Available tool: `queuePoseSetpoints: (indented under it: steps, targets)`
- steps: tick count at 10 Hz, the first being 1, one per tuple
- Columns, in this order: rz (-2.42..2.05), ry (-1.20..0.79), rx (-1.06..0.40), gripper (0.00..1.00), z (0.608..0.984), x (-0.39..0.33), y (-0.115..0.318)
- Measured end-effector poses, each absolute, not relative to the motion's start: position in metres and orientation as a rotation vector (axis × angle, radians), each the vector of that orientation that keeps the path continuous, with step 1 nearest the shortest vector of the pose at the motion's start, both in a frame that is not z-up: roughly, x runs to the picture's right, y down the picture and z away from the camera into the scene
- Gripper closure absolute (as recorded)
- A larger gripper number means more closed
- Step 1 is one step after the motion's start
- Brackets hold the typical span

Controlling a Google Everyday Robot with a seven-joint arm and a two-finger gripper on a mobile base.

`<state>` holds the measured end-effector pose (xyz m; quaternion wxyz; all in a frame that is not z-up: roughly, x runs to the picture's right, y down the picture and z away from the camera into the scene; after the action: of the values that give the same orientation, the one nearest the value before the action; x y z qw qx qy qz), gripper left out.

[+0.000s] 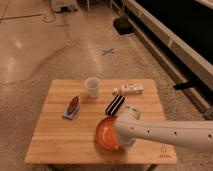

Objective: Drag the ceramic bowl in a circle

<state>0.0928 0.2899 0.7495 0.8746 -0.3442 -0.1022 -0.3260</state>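
The ceramic bowl is a shallow orange bowl on the front middle of the wooden table. Its right part is covered by my white arm, which reaches in from the right edge. My gripper is at the end of that arm, down at the bowl's right rim, and the thick wrist hides it. The small translucent cup stands upright at the back of the table, apart from the bowl.
A black flat bar lies just behind the bowl. A white packet lies at the back right. A blue sponge with a brown item on it lies at the left. The table's front edge is close to the bowl.
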Motion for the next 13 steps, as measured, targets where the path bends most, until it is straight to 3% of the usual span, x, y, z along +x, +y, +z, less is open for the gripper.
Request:
queuePoseSetpoints:
  steps: [13]
  targets:
    - [-0.816, -0.217, -0.723, 1.00, 0.731, 0.002, 0.288]
